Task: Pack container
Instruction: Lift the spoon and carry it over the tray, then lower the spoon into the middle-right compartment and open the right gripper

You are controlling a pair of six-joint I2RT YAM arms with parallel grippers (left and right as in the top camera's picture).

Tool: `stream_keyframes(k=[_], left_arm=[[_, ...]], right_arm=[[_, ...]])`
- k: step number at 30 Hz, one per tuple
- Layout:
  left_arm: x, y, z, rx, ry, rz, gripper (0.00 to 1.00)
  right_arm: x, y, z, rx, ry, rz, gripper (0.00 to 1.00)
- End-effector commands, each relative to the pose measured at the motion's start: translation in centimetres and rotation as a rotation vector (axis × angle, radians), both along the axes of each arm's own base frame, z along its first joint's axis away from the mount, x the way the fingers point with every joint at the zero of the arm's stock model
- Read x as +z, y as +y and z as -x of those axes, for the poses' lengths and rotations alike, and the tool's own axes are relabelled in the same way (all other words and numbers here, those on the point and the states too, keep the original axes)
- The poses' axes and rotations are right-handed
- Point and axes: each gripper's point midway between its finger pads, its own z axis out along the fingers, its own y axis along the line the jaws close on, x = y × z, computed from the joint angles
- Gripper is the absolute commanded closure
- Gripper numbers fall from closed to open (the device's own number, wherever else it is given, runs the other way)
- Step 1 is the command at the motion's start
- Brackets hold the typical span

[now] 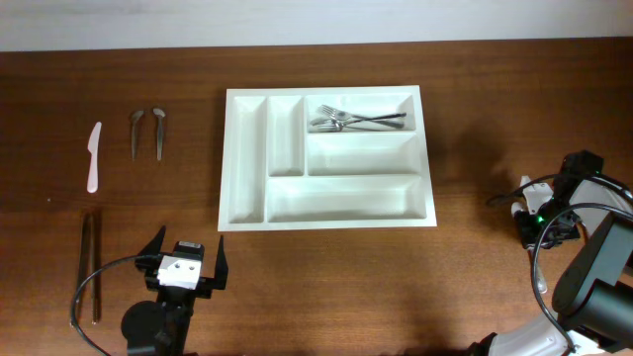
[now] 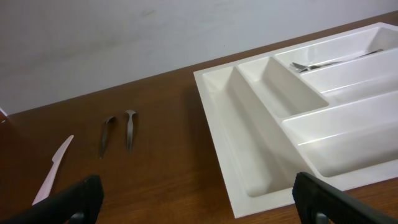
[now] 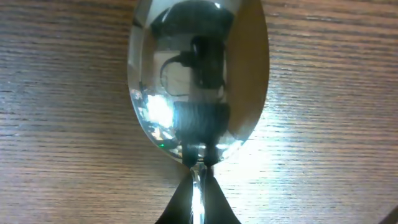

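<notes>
The container (image 1: 341, 200), a white tray with five compartments, lies in the middle of the table and also shows in the left wrist view (image 2: 267, 118). Forks (image 1: 356, 121) rest in its top right compartment. At the right edge of the table, my right gripper (image 1: 539, 222) points down. Its wrist view shows its fingers (image 3: 198, 171) shut on the neck of a shiny metal spoon (image 3: 198, 74), whose bowl lies just above the wood. My left gripper (image 1: 185, 267) hovers near the front left, open and holding nothing (image 2: 202, 208).
Left of the tray lie a white plastic knife (image 1: 94, 156) and two small metal spoons (image 1: 146, 132). Two dark slender utensils (image 1: 89, 267) lie at the front left beside my left arm. Cables loop round both arm bases.
</notes>
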Motion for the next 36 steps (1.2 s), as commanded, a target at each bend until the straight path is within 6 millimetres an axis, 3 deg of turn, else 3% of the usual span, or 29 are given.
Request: stream_keyframes(k=[1,11,14,19,23,28,32,36], left_arm=[[-0.2,0.0,0.0,0.002,0.004,0.001,0.01],[-0.2,0.0,0.0,0.002,0.004,0.002,0.01],[-0.2,0.0,0.0,0.002,0.004,0.001,0.01],[-0.2,0.0,0.0,0.002,0.004,0.001,0.01],[-0.2,0.0,0.0,0.001,0.004,0.001,0.01],[-0.2,0.0,0.0,0.002,0.004,0.002,0.01],[-0.2,0.0,0.0,0.002,0.004,0.001,0.01],[-0.2,0.0,0.0,0.002,0.004,0.002,0.01]], right_arm=[[-1.7,0.5,1.2,-0.015,0.059,-0.011,0.96],[-0.4,0.0,-1.0,-0.009,0.006,0.004,0.96],[0.7,0.0,-3.1,0.024,-0.039,0.026,0.96],[4.0,1.7,-9.2,0.118,-0.184,0.034,0.96],[8.2,5.5,-15.2,0.232,-0.355,-0.008,0.96],[14.2,12.0,-21.6,0.402,-0.576,-0.056,0.96],[17.2,17.6,-24.5,0.531,-0.699,-0.057,0.96],[17.9,23.0,-25.1,0.639,-0.746,-0.083,0.96]])
